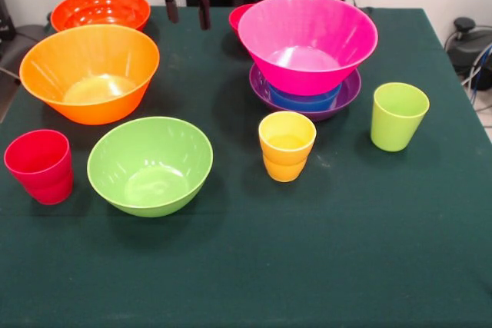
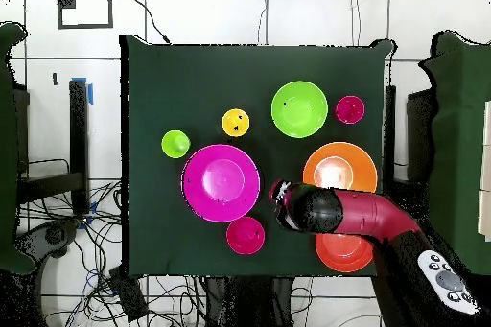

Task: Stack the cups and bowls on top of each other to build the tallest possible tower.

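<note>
The red and black gripper (image 1: 187, 7) hung above the far part of the dark green table (image 1: 369, 251), its two dark fingers (image 1: 171, 4) a little apart and holding nothing.

Beside it, toward the picture's right in the front view, stood the tower (image 1: 306, 67): a medium glossy purple plastic bowl (image 1: 347, 96) lowest, a small blue bowl (image 1: 304, 101) nested in it, and a large pink bowl (image 1: 307, 40) sitting on the blue one. A small red bowl (image 1: 239, 16) lay just behind the tower, the loose piece nearest the gripper.

On the gripper's other side were the large red-orange bowl (image 1: 100, 8) and, nearer the camera, the large light orange bowl (image 1: 90, 71). Well forward of the gripper sat the red tumbler (image 1: 41, 166), the lime green bowl (image 1: 150, 164), the yellow tumbler (image 1: 287, 146) and the lime green tumbler (image 1: 398, 116).

The step in hand looked like choosing the next piece. To do it well, the gripper would likely pinch one rim wall, one finger inside and one outside, lift clear of neighbouring rims, and lower the piece centred over the pink bowl. That bowl overhung the blue one widely, so an off-centre placement could tip it. The overhead view showed the gripper (image 2: 281, 200) between the pink bowl and the light orange bowl.
</note>
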Controlling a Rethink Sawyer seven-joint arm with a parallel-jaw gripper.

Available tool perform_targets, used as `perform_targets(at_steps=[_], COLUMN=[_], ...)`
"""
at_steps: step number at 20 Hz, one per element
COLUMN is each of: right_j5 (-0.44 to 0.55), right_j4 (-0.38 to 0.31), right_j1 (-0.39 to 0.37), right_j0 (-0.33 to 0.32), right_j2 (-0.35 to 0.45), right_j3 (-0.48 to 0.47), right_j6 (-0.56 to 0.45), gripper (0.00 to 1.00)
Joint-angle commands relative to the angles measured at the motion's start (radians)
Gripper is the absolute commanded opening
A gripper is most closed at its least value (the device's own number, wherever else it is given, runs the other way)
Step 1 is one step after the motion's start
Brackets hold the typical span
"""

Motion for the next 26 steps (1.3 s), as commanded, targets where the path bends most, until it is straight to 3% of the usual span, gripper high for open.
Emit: perform_targets(at_steps=[1, 17, 26], right_j5=[0.138, 0.279, 0.330], right_j4=[-0.050, -0.063, -0.071], right_j1=[0.091, 0.182, 0.230], right_j0=[0.031, 0.063, 0.050], right_j2=[0.091, 0.158, 0.205], right_j3=[-0.153, -0.338, -0.411], right_j6=[-0.178, -0.239, -0.291], gripper=[1.00, 1.00, 1.00])
